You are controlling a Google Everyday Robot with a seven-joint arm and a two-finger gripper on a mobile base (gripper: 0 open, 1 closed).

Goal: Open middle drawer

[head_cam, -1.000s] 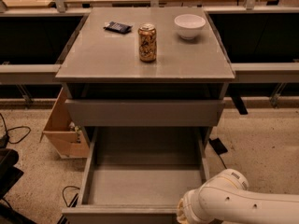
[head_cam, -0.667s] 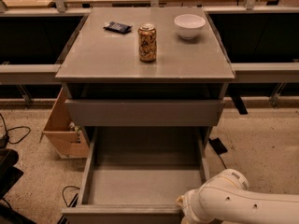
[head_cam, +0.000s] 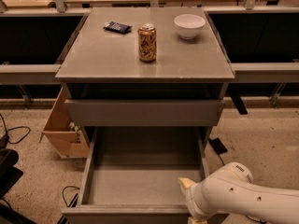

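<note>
The middle drawer (head_cam: 145,185) is a wide grey drawer pulled far out of the grey cabinet (head_cam: 103,59). Its empty grey box interior is open to view, and its front edge lies along the bottom of the picture. My gripper (head_cam: 190,203) is at the end of the white arm (head_cam: 247,199), which comes in from the lower right. The gripper is at the right end of the drawer's front edge, partly cut off by the picture's bottom. Above the open drawer is another grey drawer front (head_cam: 145,112), standing slightly out from the cabinet.
On the cabinet top stand a drink can (head_cam: 147,42), a white bowl (head_cam: 189,25) and a dark packet (head_cam: 117,27). A cardboard box (head_cam: 63,129) sits on the floor at the cabinet's left. Cables (head_cam: 14,134) lie at the far left. Low dark shelving flanks both sides.
</note>
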